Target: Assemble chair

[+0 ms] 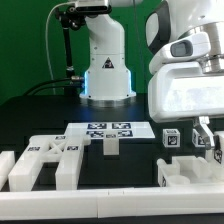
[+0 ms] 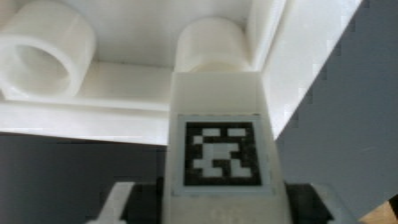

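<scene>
The chair post [image 2: 222, 105] looks matt white plastic, the table [image 1: 30, 122] matt black.

Exterior cam: low, facing your arm base [image 1: 105, 72]. Wrist cam: tight on tagged post [image 2: 219, 120]; overlap at gripper [image 1: 207, 138].

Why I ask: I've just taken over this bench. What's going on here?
A robot arm is partway through building a small white chair. Its hand is closed on a tagged post, at the exterior view's right, close against other white chair pieces. The X-braced panel lies loose at the exterior view's left, and a short block stands by the marker board. Nothing resembling a finished chair is visible yet.
</scene>
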`<state>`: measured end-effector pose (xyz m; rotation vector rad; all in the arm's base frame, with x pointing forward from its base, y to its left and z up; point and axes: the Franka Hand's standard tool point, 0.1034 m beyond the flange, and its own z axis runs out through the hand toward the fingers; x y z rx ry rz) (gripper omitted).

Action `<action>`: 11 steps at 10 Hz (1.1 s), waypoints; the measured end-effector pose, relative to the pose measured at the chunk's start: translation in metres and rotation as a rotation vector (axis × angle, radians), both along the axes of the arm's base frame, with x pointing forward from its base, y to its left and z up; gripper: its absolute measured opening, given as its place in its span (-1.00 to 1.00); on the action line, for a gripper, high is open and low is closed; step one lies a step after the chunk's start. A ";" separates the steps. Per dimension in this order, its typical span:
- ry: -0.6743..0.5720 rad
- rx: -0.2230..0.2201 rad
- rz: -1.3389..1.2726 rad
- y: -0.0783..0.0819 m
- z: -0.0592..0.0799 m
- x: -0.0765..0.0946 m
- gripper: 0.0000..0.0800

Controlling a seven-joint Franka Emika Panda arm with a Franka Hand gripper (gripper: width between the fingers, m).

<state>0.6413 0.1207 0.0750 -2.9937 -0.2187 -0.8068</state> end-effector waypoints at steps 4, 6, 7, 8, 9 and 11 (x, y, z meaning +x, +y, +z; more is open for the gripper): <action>0.001 0.000 -0.001 0.000 0.000 0.000 0.30; 0.001 0.000 -0.001 0.000 0.000 0.000 0.56; 0.001 0.000 -0.001 0.000 0.000 0.000 0.61; 0.001 0.000 -0.001 0.000 0.000 0.000 0.61; 0.001 0.000 -0.001 0.000 0.000 0.000 0.62; 0.023 -0.007 0.004 -0.002 0.007 0.001 0.62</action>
